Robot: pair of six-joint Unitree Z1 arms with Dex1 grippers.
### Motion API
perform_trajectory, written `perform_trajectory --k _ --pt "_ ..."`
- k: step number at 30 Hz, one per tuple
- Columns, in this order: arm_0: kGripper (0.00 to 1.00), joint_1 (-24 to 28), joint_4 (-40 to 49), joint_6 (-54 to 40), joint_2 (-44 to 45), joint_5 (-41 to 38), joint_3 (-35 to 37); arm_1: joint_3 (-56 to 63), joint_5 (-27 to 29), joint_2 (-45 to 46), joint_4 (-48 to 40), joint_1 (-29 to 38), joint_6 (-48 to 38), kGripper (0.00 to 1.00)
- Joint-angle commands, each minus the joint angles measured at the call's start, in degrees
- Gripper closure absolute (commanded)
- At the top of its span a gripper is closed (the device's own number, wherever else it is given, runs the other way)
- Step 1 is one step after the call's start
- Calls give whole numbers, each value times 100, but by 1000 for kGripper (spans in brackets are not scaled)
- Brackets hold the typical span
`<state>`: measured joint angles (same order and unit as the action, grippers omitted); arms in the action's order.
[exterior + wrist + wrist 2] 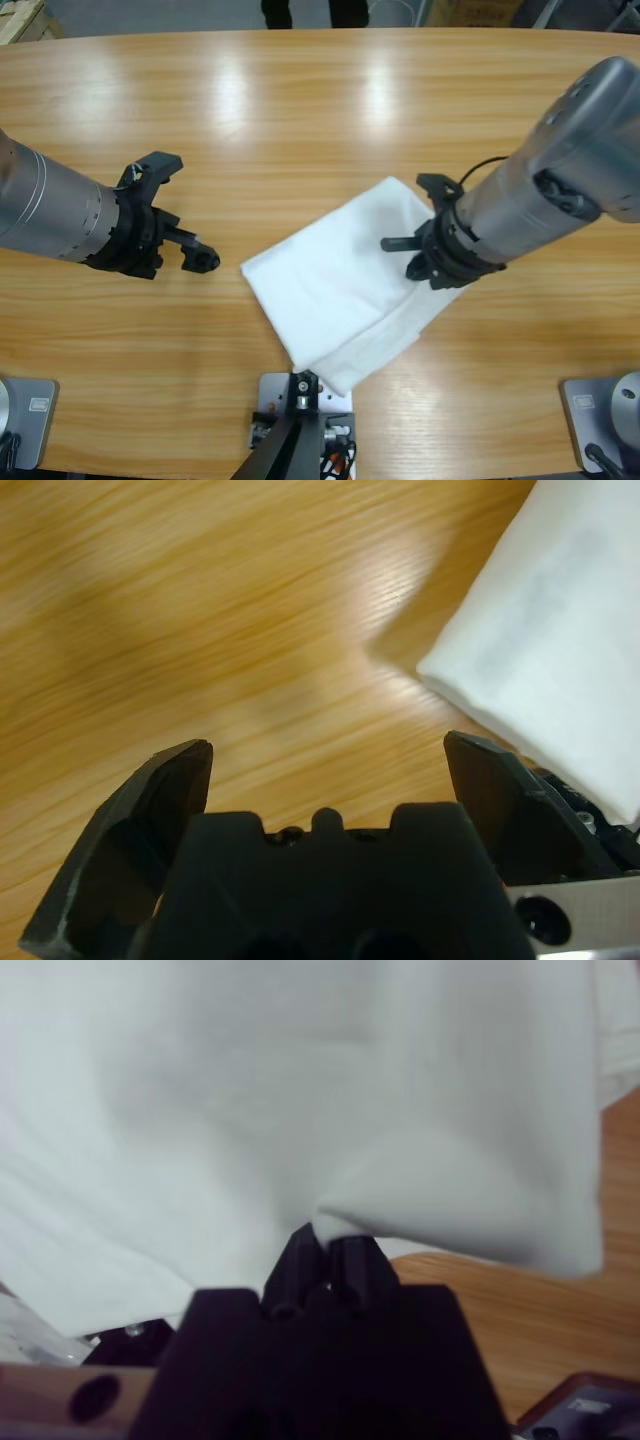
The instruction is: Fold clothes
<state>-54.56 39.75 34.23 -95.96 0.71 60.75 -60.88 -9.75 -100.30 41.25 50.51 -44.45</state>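
We see a white T-shirt point(335, 285) lying folded on the wooden bench point(300, 120). In the high view it sits a bit right of the middle, in the lower half of the picture, turned like a slanted square. One corner points to the bottom edge.

The right gripper point(425, 255) comes in from the right side of the high view. It is at the right edge of the T-shirt. In the right wrist view its two black jaws are pressed together on a fold of the white cloth point(330, 1222), so it is pinching the T-shirt. The cloth fills most of that picture, and a bit of bench shows at the lower right.

The left gripper point(190, 250) is in the left half of the high view, over bare bench, near the T-shirt's left corner but not touching it. In the left wrist view its jaws stand wide apart with nothing between them. The T-shirt point(560, 650) shows at the upper right there.
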Motion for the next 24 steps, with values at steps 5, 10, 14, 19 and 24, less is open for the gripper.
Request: perform_trajectory --k 5,10,14,19,24 --pt "101 -114 -116 22 -376 -106 -80 212 395 -96 480 64 -491 801" --pt "101 -114 -125 22 -362 -97 -63 -500 1387 -51 1874 64 -734 0" --pt "105 -116 -116 -18 -265 -23 106 -966 1737 171 2227 64 -764 0" --pt "289 -114 -104 -153 -358 -245 1129 -1231 1552 301 2018 64 -396 694" --pt "295 -116 -53 -153 -807 -394 1561 -1101 1418 382 1955 69 -342 491"
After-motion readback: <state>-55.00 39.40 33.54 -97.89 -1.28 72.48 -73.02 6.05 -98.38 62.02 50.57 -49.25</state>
